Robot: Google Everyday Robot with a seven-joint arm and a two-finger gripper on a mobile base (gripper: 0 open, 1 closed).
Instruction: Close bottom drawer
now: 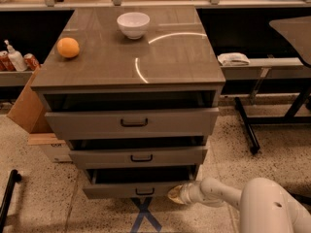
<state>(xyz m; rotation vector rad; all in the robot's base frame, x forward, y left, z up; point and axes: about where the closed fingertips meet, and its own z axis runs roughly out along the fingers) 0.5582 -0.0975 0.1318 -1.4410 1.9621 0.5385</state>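
I saw the bottom drawer pulled out at the foot of the cabinet, lowest of three, with my pincer down near the floor at the right end of its front, shut, with nothing bulky in it.

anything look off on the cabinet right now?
All three drawers hang partly open: top drawer, middle drawer and bottom drawer, each showing a dark gap behind its front. The gripper sits low at the bottom drawer's right front corner. On top, bowl upright, orange apart from it; nothing spilled.
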